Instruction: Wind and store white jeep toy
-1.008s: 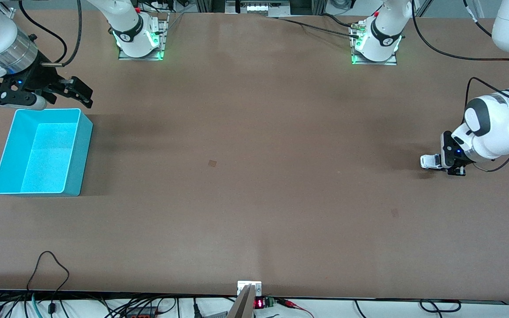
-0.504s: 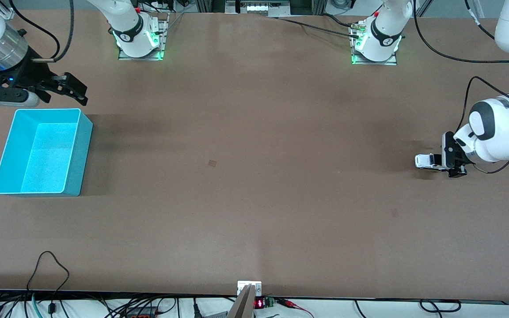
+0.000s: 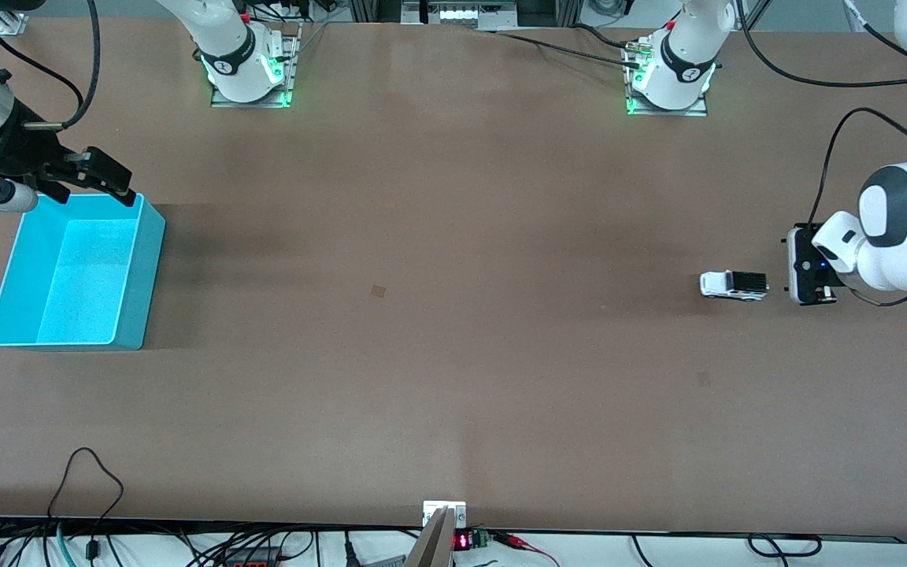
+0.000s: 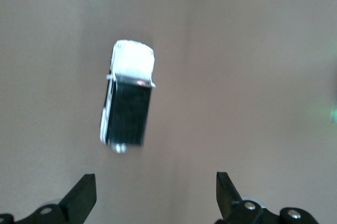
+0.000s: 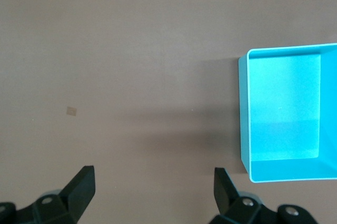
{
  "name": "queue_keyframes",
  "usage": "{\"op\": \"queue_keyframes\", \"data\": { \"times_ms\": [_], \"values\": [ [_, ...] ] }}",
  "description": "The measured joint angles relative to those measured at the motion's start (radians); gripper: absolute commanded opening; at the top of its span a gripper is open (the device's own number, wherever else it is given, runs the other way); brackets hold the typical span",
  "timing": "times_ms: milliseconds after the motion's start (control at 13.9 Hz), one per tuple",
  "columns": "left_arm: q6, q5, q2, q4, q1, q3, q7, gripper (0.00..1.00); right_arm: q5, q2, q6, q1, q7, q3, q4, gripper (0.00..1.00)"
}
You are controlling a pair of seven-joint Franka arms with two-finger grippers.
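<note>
White jeep toy (image 3: 733, 285) sits free on its wheels on the brown worktop (image 3: 453, 354) near the edge at the left arm's end, about midway between the worktop's base-side edge and its camera-side edge, lengthwise toward the turquoise bin (image 3: 75, 272); in the left wrist view the white jeep toy (image 4: 128, 100) shows its black roof and white hood. Left pincer (image 3: 804, 276) is released, fingers spread, raised well clear of the table beside the toy toward the worktop's edge, not touching it. Right pincer (image 3: 99, 179) is released too, hovering over the bin's base-side rim, the bin sitting near the edge at the right arm's end with nothing seen inside it.
</note>
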Motion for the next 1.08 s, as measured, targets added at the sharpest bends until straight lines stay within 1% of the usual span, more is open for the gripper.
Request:
{"op": "queue_keyframes", "data": {
  "times_ms": [144,360,504,648,792,1080],
  "values": [
    [-0.152,0.000,-0.005,0.090,0.000,-0.043,-0.128,1.00,0.002,0.004,-0.007,0.002,-0.003,0.002,0.007,1.00],
    [-0.345,0.000,-0.008,0.209,-0.001,-0.113,-0.349,1.00,0.003,0.004,-0.014,0.004,-0.011,0.004,0.010,1.00],
    [-0.432,0.000,-0.011,0.271,-0.002,-0.150,-0.502,1.00,0.003,0.004,-0.020,0.004,-0.037,0.003,0.010,1.00],
    [-0.467,0.000,-0.031,0.310,-0.016,-0.164,-0.669,1.00,0.003,0.004,-0.030,0.003,-0.047,-0.001,0.010,1.00],
    [-0.469,-0.001,-0.080,0.319,-0.077,-0.140,-0.837,1.00,0.003,0.004,-0.032,0.002,-0.049,-0.005,0.010,1.00],
    [-0.403,-0.001,-0.189,0.303,-0.271,0.008,-1.174,1.00,0.003,0.004,-0.052,0.001,-0.049,-0.009,0.011,1.00]
  ]
}}
